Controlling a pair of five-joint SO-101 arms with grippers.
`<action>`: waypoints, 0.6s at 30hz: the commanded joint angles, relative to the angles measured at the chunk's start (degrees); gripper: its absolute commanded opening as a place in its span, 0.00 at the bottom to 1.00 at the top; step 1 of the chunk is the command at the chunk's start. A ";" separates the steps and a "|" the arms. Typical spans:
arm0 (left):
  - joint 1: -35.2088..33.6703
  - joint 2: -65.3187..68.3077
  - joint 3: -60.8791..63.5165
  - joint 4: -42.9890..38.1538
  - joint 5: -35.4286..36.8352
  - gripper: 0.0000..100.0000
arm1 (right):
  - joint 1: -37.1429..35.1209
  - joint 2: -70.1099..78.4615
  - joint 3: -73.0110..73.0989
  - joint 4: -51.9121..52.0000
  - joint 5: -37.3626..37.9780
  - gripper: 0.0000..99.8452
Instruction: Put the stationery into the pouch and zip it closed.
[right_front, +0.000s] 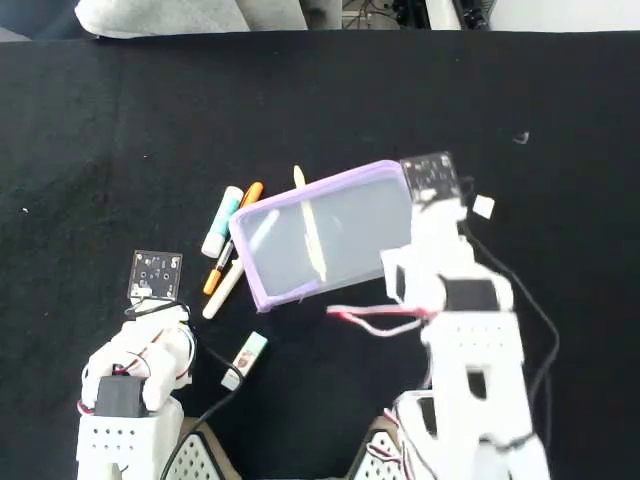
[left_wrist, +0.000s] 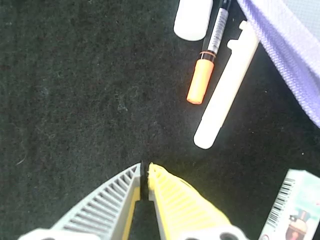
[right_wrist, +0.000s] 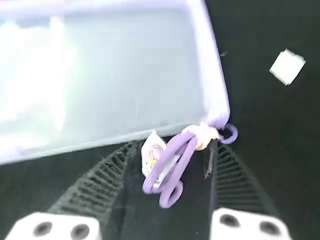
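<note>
From above, I see the pouch (right_front: 320, 240) mid-surface, well apart from every edge of the surface (right_front: 100, 120), with pens (right_front: 225, 245) just beside its left side. Left wrist view: my left hand (left_wrist: 146, 177) is pressed together, holding nothing, near an orange marker (left_wrist: 200, 82). Right wrist view: my right hand (right_wrist: 172, 150) is spread astride the pouch's corner and its zip pull (right_wrist: 167, 175).

- No word or number can be read in any view.
- Box (left_wrist: 295, 210), lower right of the left wrist view: its label carries a barcode and a small printed figure, with digits too small to tell.
- Marker (left_wrist: 210, 54), upper middle: barrel print is illegible.
</note>
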 joint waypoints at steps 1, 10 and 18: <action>0.04 -0.18 1.19 0.26 -0.26 0.03 | -0.88 8.66 -8.13 3.96 -0.35 0.22; 0.04 -0.18 1.19 0.26 -0.26 0.03 | -0.79 17.89 -14.90 11.78 -0.35 0.22; 0.04 -0.18 1.19 0.26 -0.26 0.03 | -0.97 27.21 -16.22 12.13 -0.35 0.22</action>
